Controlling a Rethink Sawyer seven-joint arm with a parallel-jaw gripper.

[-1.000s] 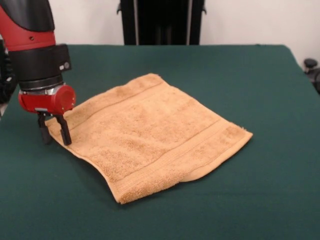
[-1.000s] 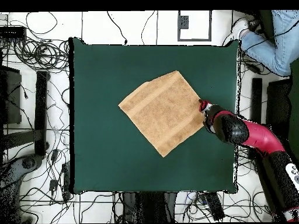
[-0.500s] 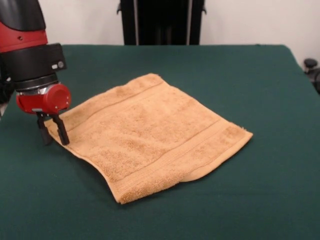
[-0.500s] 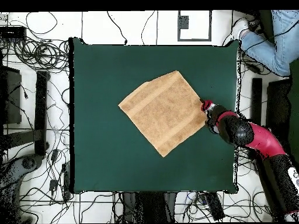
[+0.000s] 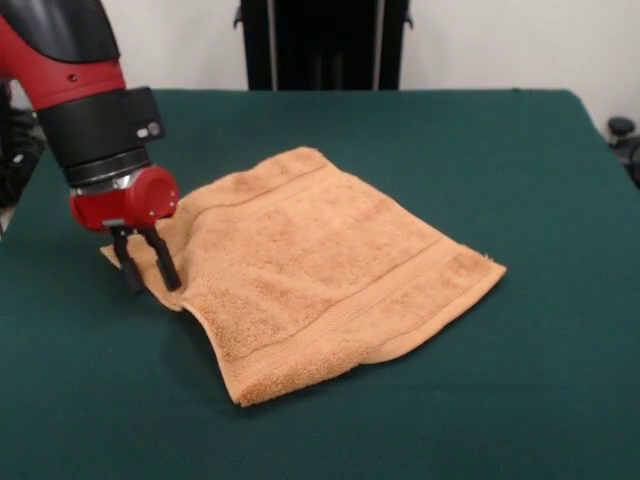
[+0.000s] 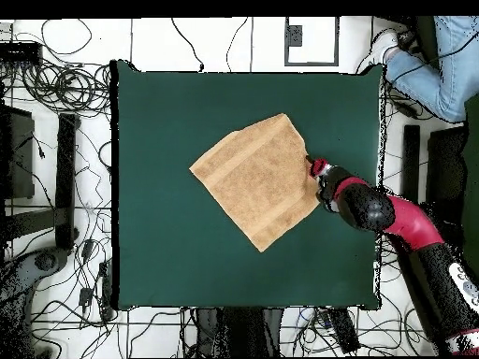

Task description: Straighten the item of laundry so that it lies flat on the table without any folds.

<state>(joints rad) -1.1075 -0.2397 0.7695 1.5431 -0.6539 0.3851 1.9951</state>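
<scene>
Towel corner under gripper, fingers astride its edge.

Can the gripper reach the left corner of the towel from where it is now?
Probably yes. The gripper is already at that corner of the towel, with its fingers open over the corner, and nothing else on the table blocks it.

The table is wide and covered in dark green felt-like cloth. One thing lies on it, a tan-orange terry towel, set cornerwise near the middle. The towel's left corner is pushed inward and rumpled; the rest lies mostly flat.
</scene>
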